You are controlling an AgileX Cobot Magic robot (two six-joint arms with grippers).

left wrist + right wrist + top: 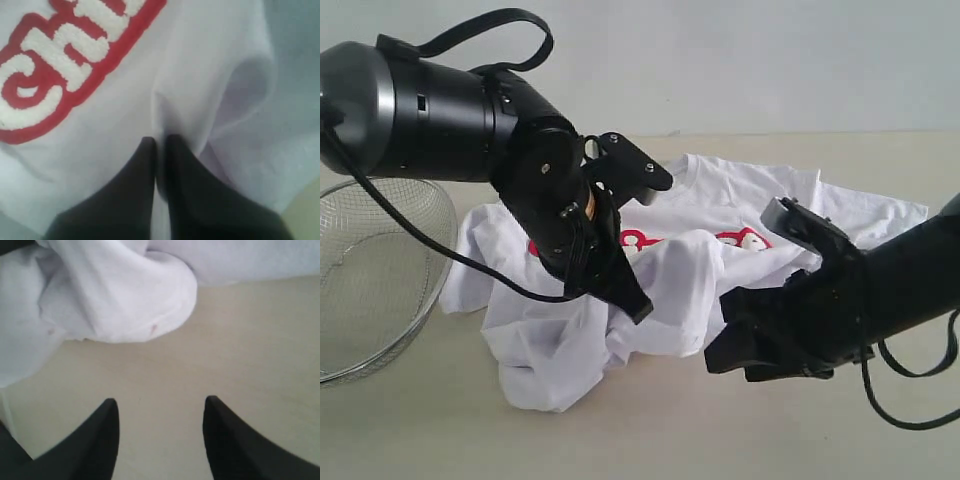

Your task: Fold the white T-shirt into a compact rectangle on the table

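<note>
The white T-shirt [720,210] lies crumpled on the table [650,430], its red print partly showing between bunched folds. My left gripper [632,305] is shut on a raised fold of the T-shirt [210,75], just beside the red lettering [60,70]; a thin strip of cloth sits between the jaws [160,142]. My right gripper [720,350] hovers low at the shirt's near right edge. In its wrist view the right gripper [161,402] is open over bare table [240,350], with a rounded bunch of shirt [125,295] a short way ahead, untouched.
A round wire-mesh basket [375,270] stands at the left edge of the table, close to the shirt's left side. Cables hang from both arms. Bare tabletop lies in front of the shirt.
</note>
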